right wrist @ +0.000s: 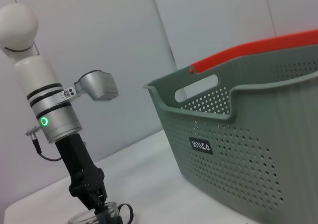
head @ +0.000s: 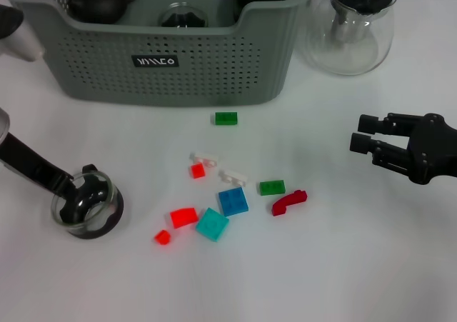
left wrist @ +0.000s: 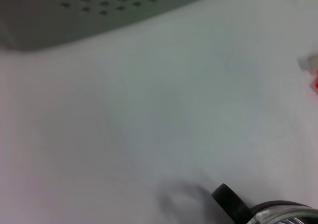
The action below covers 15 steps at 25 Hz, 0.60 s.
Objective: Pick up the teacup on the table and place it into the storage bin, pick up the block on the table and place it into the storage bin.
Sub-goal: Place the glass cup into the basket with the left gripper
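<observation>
The teacup (head: pixel 87 206) sits on the counter (head: pixel 343 265) with the left fingers (head: pixel 77 190) clamped on its rim, the bin (head: pixel 178 58) well beyond them. The right fingers (head: pixel 373 143) hang apart, blocks (head: pixel 232 201) off to their side. In the right wrist view, the left gripper (right wrist: pixel 94 200) dips into the cup.

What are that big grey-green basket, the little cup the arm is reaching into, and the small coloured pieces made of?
The storage bin looks like matte moulded plastic: even grey-green, with regular punched holes. The teacup, with the left gripper at it, seems to be clear glass with a dark base; its rim glints and is see-through. The blocks, such as the blue one, look like glossy hard plastic with studs on top.
</observation>
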Each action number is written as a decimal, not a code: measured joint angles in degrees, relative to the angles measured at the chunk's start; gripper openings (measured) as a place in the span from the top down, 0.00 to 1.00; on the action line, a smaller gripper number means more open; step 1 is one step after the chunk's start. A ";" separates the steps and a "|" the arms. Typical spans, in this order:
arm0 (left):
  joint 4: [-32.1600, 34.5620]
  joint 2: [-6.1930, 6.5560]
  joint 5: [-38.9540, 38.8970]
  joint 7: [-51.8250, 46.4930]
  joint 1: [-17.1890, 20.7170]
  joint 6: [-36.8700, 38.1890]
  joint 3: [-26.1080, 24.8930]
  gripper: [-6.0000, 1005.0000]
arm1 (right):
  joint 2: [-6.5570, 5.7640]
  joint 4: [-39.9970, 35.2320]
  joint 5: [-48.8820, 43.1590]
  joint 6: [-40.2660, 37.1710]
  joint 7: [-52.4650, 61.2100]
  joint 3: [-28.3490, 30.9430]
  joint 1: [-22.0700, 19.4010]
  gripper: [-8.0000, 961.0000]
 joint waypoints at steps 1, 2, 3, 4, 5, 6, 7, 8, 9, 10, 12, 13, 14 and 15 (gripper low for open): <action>0.06 0.09 -0.34 0.40 -0.01 0.19 -0.45 0.91 | -0.02 0.00 0.00 0.00 0.00 0.00 0.00 0.55; 0.11 0.22 -0.81 1.04 -0.10 0.58 -1.29 0.93 | -0.03 0.00 0.00 0.00 -0.01 0.00 -0.01 0.55; -0.02 0.44 -1.80 2.24 -0.28 1.43 -2.76 0.94 | -0.03 0.00 0.00 0.00 -0.01 0.00 -0.01 0.55; -0.28 0.80 -2.83 3.47 -0.55 2.14 -4.42 0.95 | -0.05 0.00 0.00 0.00 -0.01 0.00 -0.03 0.55; -1.21 1.34 -4.75 5.15 -0.96 3.58 -6.70 0.95 | -0.06 0.00 0.00 0.00 -0.01 0.02 -0.05 0.55; -2.52 2.05 -6.82 7.14 -1.58 5.03 -9.36 0.95 | -0.05 0.00 0.00 -0.01 -0.01 0.03 -0.07 0.55; -5.07 3.21 -10.25 9.88 -2.42 7.67 -12.84 0.95 | -0.06 0.00 0.00 0.00 0.00 0.08 -0.10 0.55; -8.38 4.62 -14.07 13.05 -3.27 10.36 -16.09 0.95 | -0.06 0.00 0.00 0.00 0.00 0.10 -0.11 0.55; -11.92 6.00 -17.32 15.41 -4.00 12.40 -18.72 0.95 | -0.06 0.00 0.00 0.00 0.00 0.12 -0.11 0.55; -14.43 6.99 -19.64 16.96 -4.43 13.51 -20.22 0.95 | -0.05 0.00 0.00 -0.01 -0.01 0.15 -0.11 0.55; -23.53 10.20 -27.73 20.98 -5.72 16.08 -24.26 0.95 | -0.02 0.00 0.00 0.00 -0.02 0.17 -0.10 0.55; -26.28 11.14 -31.04 21.92 -6.06 16.43 -25.16 0.95 | -0.02 0.00 0.00 0.00 -0.02 0.18 -0.10 0.55; -29.84 12.32 -35.79 22.81 -6.60 16.74 -26.40 0.95 | 0.01 -0.01 0.00 -0.02 -0.02 0.18 -0.09 0.55; -31.32 12.74 -39.21 22.95 -6.83 16.72 -27.09 0.95 | 0.04 0.00 0.00 -0.04 -0.01 0.18 -0.05 0.55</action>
